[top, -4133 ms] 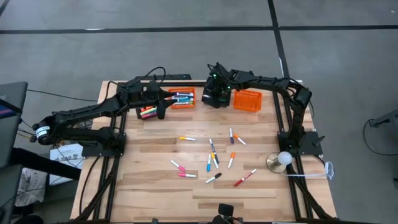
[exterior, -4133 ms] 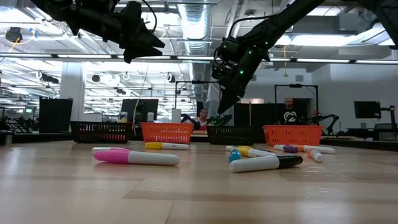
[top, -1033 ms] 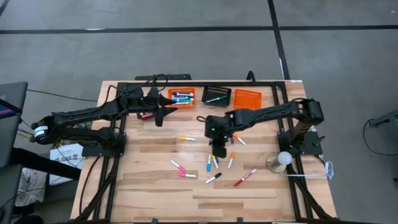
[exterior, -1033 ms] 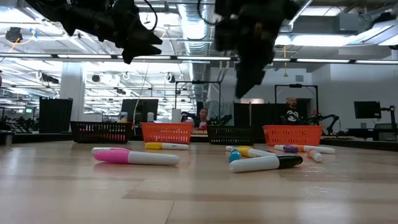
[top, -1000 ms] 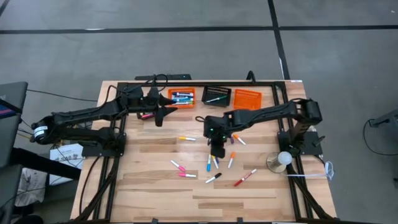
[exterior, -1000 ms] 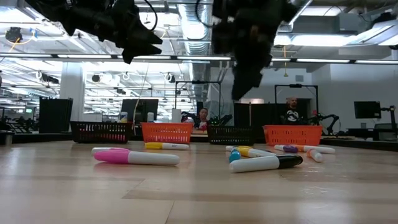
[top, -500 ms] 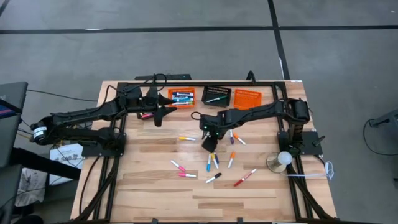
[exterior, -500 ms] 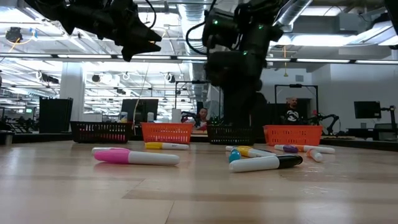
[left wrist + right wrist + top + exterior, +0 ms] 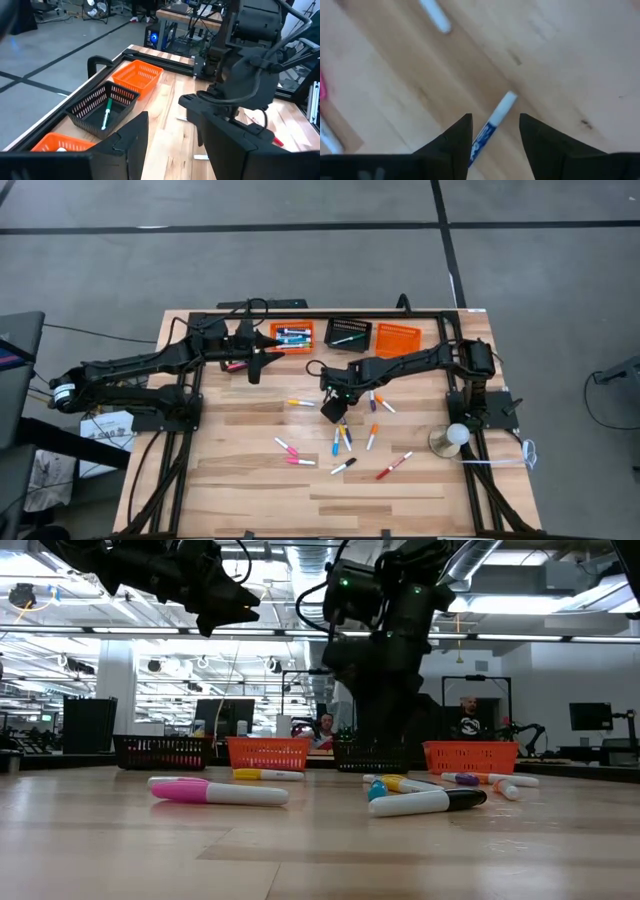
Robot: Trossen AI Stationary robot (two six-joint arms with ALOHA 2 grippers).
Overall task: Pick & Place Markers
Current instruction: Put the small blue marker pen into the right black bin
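Right gripper (image 9: 492, 132) stands apart, straddling 1 blue-and-white marker (image 9: 490, 127) on the worktop (image 9: 560, 60); the high view hides part of it. Left gripper (image 9: 172, 132) apart, empty.

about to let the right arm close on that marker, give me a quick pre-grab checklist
1. Right gripper fingers apart: ok.
2. Blue-and-white marker lies between the fingers: ok, though it runs slantwise across the gap.
3. Fingers low enough to grip: cannot tell.
4. Other markers clear of the fingers: ok; the white marker lies apart.
5. Left gripper out of the way, near the orange basket: ok.
6. Black basket has room: ok, one green marker inside.
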